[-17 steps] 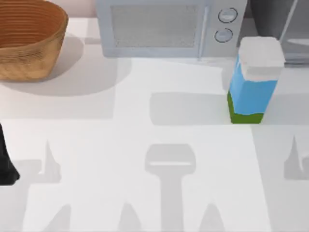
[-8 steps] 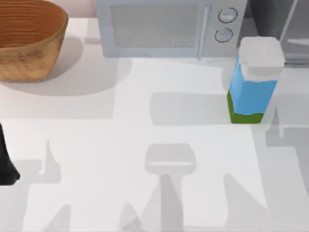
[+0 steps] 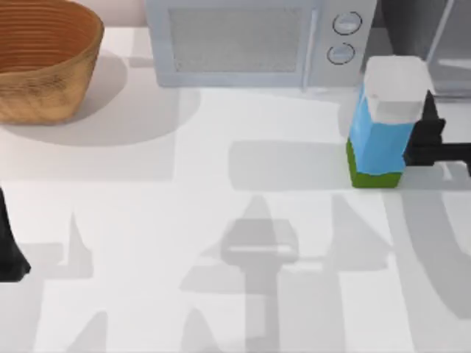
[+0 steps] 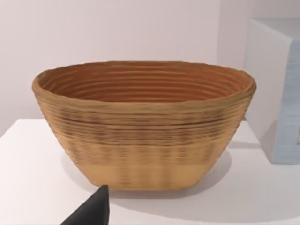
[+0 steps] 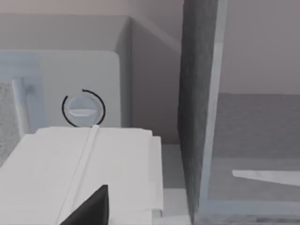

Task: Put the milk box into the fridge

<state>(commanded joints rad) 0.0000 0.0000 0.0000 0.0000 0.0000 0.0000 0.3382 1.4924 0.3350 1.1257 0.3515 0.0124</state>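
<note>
The milk box (image 3: 385,132) stands upright on the desk (image 3: 221,220) just before the fridge (image 3: 441,37), the right gripper (image 3: 421,140) at its side — fingers' state I cannot tell — so clamp squarely mid-body before lifting.

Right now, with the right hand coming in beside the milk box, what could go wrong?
1. The right hand sits at the milk box's right side, high on a tall narrow carton; a sideways nudge could tip it toward the microwave.
2. The fridge stands close behind the carton, so lifting it could clip the door frame.
3. The left hand is parked at the table's left edge and can't help steady it.
</note>
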